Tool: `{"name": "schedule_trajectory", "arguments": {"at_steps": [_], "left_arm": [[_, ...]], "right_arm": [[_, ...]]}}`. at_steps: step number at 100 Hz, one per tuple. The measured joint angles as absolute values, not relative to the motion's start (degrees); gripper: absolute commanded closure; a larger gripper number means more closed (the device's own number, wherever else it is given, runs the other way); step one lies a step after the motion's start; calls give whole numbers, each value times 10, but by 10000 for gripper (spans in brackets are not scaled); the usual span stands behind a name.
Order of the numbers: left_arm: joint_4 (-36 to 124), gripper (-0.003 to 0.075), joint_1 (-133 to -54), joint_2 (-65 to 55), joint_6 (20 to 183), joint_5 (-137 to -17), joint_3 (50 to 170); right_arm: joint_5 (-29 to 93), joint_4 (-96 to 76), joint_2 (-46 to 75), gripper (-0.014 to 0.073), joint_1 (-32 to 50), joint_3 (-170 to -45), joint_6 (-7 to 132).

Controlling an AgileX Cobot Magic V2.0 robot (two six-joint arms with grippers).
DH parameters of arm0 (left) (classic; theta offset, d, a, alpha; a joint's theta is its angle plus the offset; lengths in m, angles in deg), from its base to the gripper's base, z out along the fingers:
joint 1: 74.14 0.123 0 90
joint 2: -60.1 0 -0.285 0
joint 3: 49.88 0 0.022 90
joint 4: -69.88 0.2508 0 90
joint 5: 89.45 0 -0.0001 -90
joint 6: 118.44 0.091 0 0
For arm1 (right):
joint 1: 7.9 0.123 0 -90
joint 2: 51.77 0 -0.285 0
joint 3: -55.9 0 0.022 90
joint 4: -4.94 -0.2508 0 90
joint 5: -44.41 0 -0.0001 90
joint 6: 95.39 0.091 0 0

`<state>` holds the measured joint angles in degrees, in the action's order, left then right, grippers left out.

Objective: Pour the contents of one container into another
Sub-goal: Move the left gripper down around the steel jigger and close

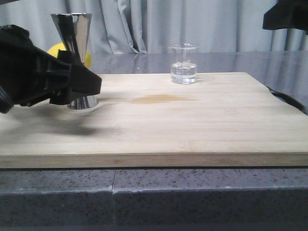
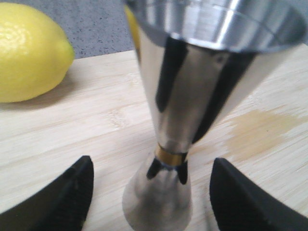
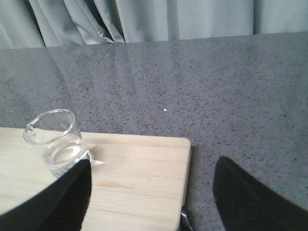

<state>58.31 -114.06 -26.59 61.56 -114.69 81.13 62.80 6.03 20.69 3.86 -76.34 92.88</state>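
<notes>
The tall steel jigger with a gold band at its waist stands upright at the back left of the wooden board. My left gripper is open, its fingers on either side of the jigger's lower cone without touching it. The small clear glass beaker holds a little clear liquid and stands at the back middle of the board. My right gripper is open and empty, high above the board's right end, with the beaker off beside one finger.
A yellow lemon lies behind the jigger at the board's back left edge. A faint tan stain marks the board's middle. Grey speckled countertop surrounds the board, and grey curtains hang behind.
</notes>
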Motion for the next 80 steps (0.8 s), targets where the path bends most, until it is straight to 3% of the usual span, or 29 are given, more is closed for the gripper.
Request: {"name": "schedule_trajectory", "arguments": {"at_steps": [80], "left_arm": [[630, 299, -1141, -300, 603, -1266, 803]], "right_arm": [[644, 61, 207, 111, 39, -763, 928]]}}
